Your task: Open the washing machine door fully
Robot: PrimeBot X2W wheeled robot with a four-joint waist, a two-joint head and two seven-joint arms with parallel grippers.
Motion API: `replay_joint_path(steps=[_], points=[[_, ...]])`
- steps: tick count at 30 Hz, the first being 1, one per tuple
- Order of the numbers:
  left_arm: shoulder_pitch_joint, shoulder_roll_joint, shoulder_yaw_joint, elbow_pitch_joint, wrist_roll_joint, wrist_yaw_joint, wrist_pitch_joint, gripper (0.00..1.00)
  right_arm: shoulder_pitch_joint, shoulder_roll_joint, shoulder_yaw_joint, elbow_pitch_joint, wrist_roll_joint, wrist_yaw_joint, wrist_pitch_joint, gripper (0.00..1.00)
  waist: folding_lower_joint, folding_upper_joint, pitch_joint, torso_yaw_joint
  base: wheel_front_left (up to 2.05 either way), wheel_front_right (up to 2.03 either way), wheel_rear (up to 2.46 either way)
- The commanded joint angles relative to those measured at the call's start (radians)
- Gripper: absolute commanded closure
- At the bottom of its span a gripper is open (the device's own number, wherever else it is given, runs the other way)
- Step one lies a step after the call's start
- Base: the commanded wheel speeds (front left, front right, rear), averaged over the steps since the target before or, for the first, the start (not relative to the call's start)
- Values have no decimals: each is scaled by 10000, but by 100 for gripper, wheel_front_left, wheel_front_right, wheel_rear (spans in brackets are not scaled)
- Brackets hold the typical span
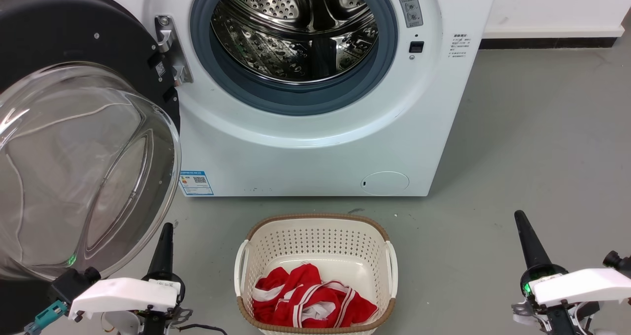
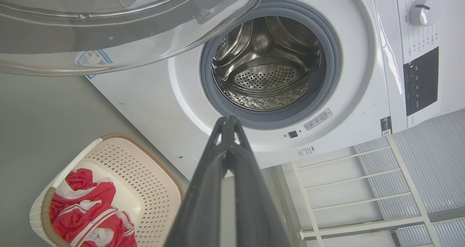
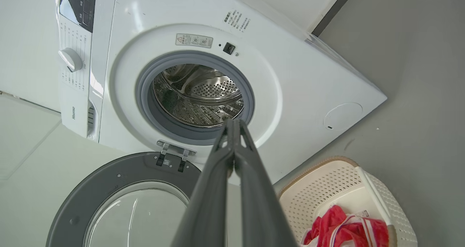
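Both left jaws and right jaws sit closed and empty, low in my head view; the door (image 1: 74,39) stands wide open off the machine (image 1: 320,152), its glass just above the left jaws. Left wrist: door (image 2: 109,29) upper left, untouched. Right wrist: door (image 3: 91,189) lower left, apart.

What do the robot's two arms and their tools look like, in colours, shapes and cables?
The left tool and the right tool each have two long, dark, tapering fingers on a white shell. A teal plug and a thin black cable sit by the left one; a green light glows on the right one.
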Motion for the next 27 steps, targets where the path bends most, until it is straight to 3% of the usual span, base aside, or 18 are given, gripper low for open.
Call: replay_joint_path(steps=[1, 27], points=[[-261, -14, 45, -61, -177, -85, 46, 100, -227, -62, -22, -46, 187, -1, 36, 100, 0, 0, -1, 0, 0, 0, 0], [-362, -142, 249, 131, -2523, -252, 675, 100, -499, -35, -206, 395, 2702, -1, 374, 100, 0, 0, -48, 18, 0, 0, 0]])
